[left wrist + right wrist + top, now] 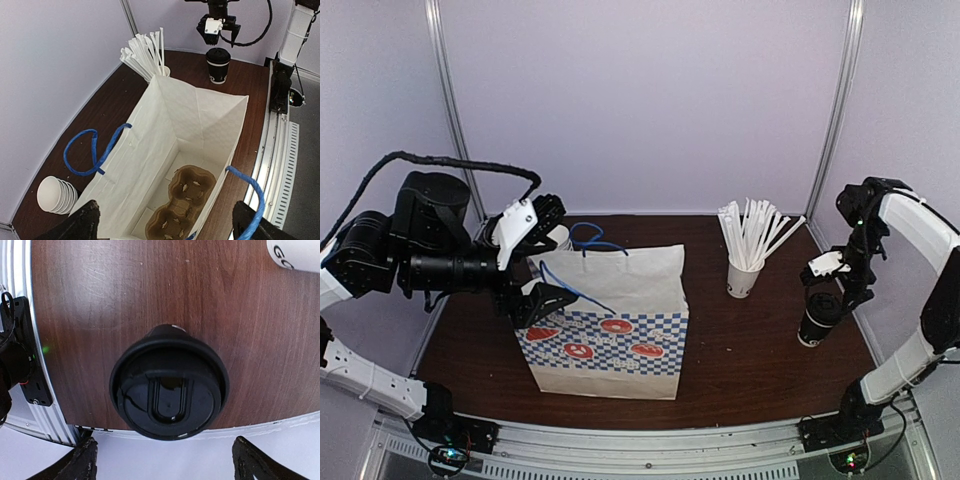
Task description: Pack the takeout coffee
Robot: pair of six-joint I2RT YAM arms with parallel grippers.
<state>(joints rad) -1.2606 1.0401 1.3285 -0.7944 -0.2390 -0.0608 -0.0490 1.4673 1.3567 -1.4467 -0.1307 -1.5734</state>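
The takeout coffee [818, 320], a short black cup with a black lid [169, 387], stands on the table near its right edge. My right gripper [824, 282] hovers straight above it, open, with its fingertips [82, 459] wide of the lid and touching nothing. The checkered paper bag [610, 325] stands upright at the middle with its mouth open. A brown cup carrier [187, 202] lies on the bag's floor. My left gripper [167, 222] is open at the bag's left end, one fingertip [86, 220] outside each wall, over the mouth.
A white cup of white sticks [744, 275] stands behind the coffee, right of the bag. A stack of lidless cups [56, 194] sits behind the bag at the left. Blue handles [92, 152] arch off the bag's rim. The metal rail [280, 90] runs along the near edge.
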